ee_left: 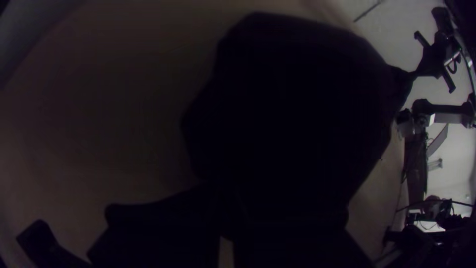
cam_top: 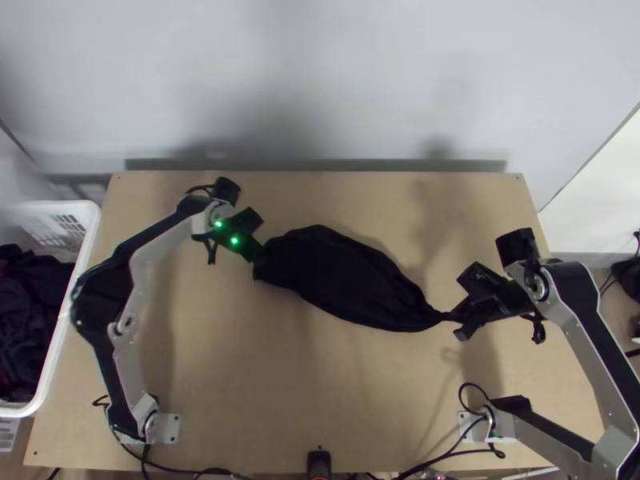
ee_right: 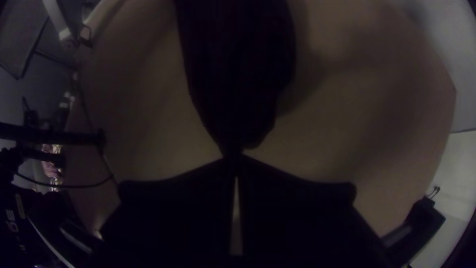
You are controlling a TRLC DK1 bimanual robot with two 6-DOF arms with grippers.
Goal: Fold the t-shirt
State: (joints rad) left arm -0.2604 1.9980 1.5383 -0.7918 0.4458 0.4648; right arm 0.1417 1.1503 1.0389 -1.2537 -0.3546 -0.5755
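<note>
Right tool (cam_top: 456, 317) and left tool (cam_top: 258, 254) clench opposite ends of the t-shirt (cam_top: 348, 280) between them.

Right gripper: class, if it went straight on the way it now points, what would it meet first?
Most likely the table top: the right gripper pinches one gathered end, but it points mostly down, and the cloth widens off to its side. How high the cloth hangs is unclear.

left gripper (cam_top: 258, 254): held closed, aimed toward right gripper
right gripper (cam_top: 456, 318): held closed at the tips
both arms (cam_top: 104, 300): bent, elbows held behind the grippers
</note>
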